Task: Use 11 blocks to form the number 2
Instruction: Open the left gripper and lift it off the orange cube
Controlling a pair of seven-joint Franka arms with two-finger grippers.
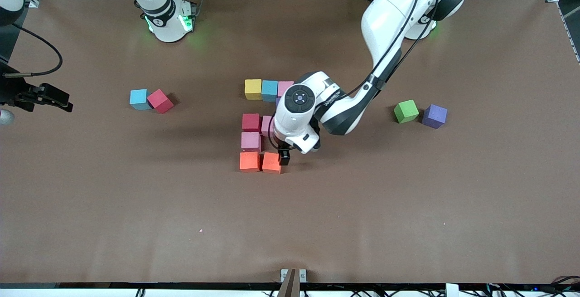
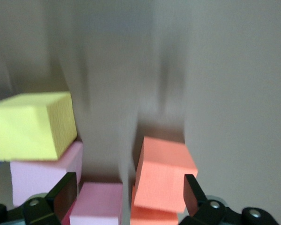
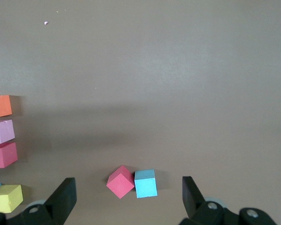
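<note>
Spread wide over the half-built number 2 (image 1: 260,127) at table centre — left gripper (image 1: 283,157), gripping nothing, orange block (image 1: 271,162) right under it, at its 9 o'clock. Parked at the right arm's table end — right gripper (image 3: 129,199), splayed and empty.

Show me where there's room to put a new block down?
Bare brown table lies nearer the front camera than the two orange foam cubes, and between the blue and red cube pair and the digit. It's crowded under the open left gripper.

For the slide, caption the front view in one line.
Left arm's open tool beside an orange block of the unfinished number 2.
</note>
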